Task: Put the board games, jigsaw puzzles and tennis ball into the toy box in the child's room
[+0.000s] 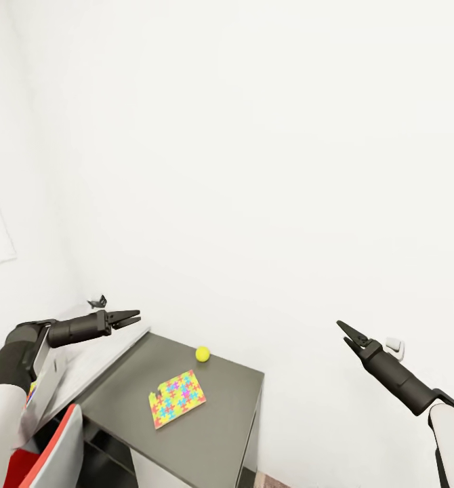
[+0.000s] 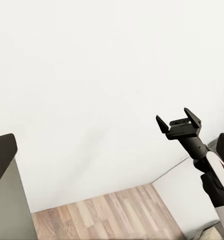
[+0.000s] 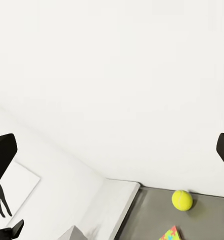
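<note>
The tennis ball (image 1: 202,354) sits on the dark grey wing of the worktop (image 1: 213,427), close to the wall, and a jigsaw puzzle (image 1: 177,398) lies flat just in front of it, nearer to me and apart from it. From the right wrist camera I also see the ball (image 3: 182,199) behind a corner of the puzzle. Both are free to pick, I judge, since nothing crowds them. My left claw (image 1: 131,316) hangs above the light grey wing beside the ball's wing, fingers spread wide apart and empty. My right claw (image 1: 344,331) hovers well off the worktop's far side, raised, holding nothing; its fingers read as spread wide in the left wrist view. I take both arms as held high to clear the worktop while I line up.
</note>
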### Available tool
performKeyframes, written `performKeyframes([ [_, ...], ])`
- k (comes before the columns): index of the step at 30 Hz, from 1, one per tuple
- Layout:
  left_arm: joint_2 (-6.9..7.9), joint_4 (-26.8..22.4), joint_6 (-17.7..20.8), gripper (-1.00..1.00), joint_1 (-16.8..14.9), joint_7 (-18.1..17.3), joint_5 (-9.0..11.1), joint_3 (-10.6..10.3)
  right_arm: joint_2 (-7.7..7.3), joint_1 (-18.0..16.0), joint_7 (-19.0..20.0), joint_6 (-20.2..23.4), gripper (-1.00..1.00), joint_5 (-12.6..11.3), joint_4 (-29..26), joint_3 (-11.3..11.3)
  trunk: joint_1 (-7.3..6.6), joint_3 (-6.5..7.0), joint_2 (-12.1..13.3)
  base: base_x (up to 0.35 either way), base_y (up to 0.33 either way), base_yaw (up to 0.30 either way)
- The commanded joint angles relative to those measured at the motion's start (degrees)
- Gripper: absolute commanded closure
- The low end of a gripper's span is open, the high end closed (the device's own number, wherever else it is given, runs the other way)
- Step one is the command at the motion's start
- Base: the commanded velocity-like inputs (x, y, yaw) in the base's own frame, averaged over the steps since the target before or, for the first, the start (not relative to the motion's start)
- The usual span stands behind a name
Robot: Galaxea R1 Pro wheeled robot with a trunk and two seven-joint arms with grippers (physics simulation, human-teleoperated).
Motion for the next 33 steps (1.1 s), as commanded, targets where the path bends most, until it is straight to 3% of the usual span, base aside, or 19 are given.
performKeyframes([
  [1, 0.0, -0.03, 0.61, -1.0, 0.0, -0.36, -0.3, 0.11, 0.02, -0.05, 0.14, 0.37, -1.0, -0.1, 0.03, -0.08, 0.02, -0.05, -0.04, 0.0, 0.003, -0.258],
  [33, 0.01, -0.03, 0.64, -1.0, 0.0, -0.36, -0.36, 0.08, 0.02, -0.05, 0.21, 0.35, -1.0, -0.05, 0.32, -0.1, 0.02, -0.21, -0.04, -0.008, 0.013, -0.273],
])
